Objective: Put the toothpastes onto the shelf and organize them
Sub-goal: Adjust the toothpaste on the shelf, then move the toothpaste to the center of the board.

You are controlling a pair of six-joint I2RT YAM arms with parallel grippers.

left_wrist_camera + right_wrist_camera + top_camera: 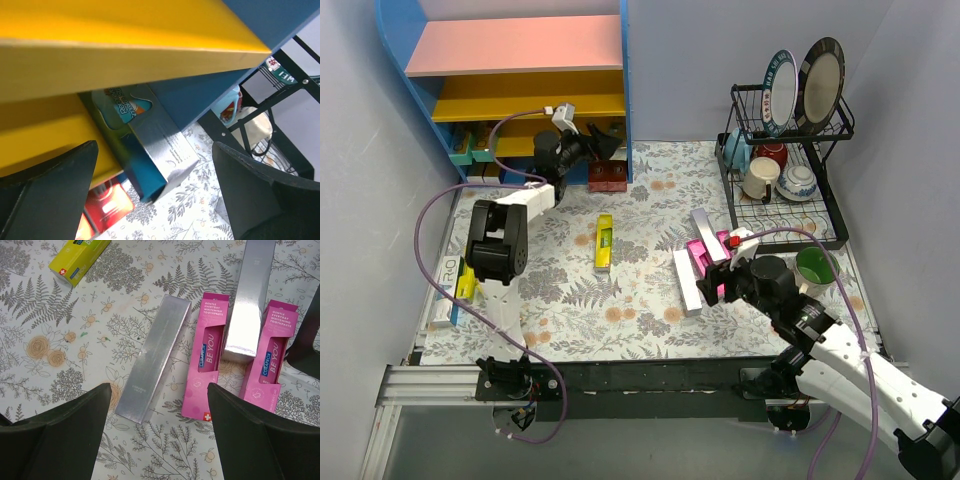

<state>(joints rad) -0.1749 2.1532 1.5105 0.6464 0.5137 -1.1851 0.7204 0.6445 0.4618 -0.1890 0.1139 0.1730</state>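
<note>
Toothpastes (698,256) lie mostly off the shelf (510,45) as you work. A teal box (127,107) sits on one of the shelf's yellow boards with its end sticking out past the edge. Your left pincer (154,150) stands around that end, jaws spread wide and gripping nothing. A few more boxes show low in the shelf's left part, and dark red ones (607,178) sit at the foot of its right side. Well in front of the shelf, on the bench (570,320), wait a yellow box (80,257), two silver boxes (152,365) and two pink boxes (207,355). One silver box appears to rest partly on the pink pair. Your right pincer (159,390) hangs open and empty above that cluster. By this view the job is under way, with at least five boxes left to carry to the shelf and the rows there yet to be tidied.
</note>
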